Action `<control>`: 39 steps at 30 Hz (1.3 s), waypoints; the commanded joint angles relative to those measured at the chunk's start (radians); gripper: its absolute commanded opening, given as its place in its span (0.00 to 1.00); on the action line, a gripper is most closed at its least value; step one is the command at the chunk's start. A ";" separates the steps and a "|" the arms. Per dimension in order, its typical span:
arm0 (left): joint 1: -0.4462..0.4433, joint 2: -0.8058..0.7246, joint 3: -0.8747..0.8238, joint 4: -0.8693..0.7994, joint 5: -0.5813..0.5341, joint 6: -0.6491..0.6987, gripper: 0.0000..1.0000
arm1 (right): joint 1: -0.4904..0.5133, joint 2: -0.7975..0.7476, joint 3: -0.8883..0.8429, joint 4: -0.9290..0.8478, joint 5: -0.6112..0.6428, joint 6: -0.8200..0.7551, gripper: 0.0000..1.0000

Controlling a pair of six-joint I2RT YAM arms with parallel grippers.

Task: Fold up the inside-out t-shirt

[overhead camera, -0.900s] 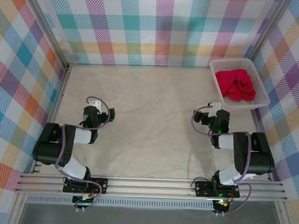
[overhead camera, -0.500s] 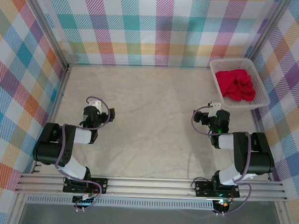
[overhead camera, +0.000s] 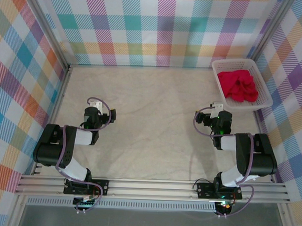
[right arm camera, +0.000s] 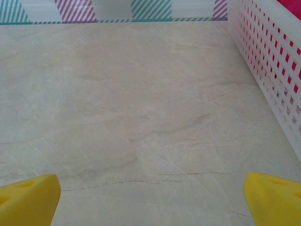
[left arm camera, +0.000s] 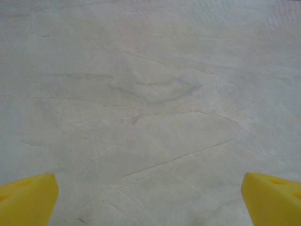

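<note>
The inside-out t-shirt (overhead camera: 237,85) is seen crumpled in a white slotted basket (overhead camera: 266,98) at the upper right of the top view, w/ the basket set into the far right corner of the bench (overhead camera: 152,93), close against the plaid wall (overhead camera: 159,28) panels on its back and right sides. Nothing of the shirt is draped over the rim. The left hand (overhead camera: 97,110) is parked at lower left of ctr, the right hand (overhead camera: 216,116) at lower right of ctr, just below the basket's near edge; both are well apart, w/ a wide bare stretch of bench btwn them and up to the back wall. In the left wrist view the left hand (left arm camera: 150,200) is spread wide, its yellow fingertips (left arm camera: 28,200) pushed out to the bottom corners, nothing gripped, only veined bench surface ahead. In the right wrist view the right hand (right arm camera: 150,200) is likewise spread fully and holds nothing; the basket's perforated wall (right arm camera: 270,61) runs down the right side of the frame, red cloth (right arm camera: 294,2) showing above it at the top right corner, and the back wall's base is seen along the top edge. The bench is bounded by plaid walls on 3 sides and by a metal rail (overhead camera: 152,188) along the bottom.
</note>
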State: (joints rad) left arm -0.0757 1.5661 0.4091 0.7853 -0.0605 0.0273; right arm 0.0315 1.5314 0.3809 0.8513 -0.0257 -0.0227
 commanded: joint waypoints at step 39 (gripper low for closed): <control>-0.028 -0.425 0.219 -0.741 -0.229 -0.251 1.00 | -0.044 -0.095 0.812 -1.146 0.209 0.724 1.00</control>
State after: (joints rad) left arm -0.0978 1.1545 0.6369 0.0692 -0.2855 -0.1925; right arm 0.0017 1.3418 1.0863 -0.1440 0.2600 0.5610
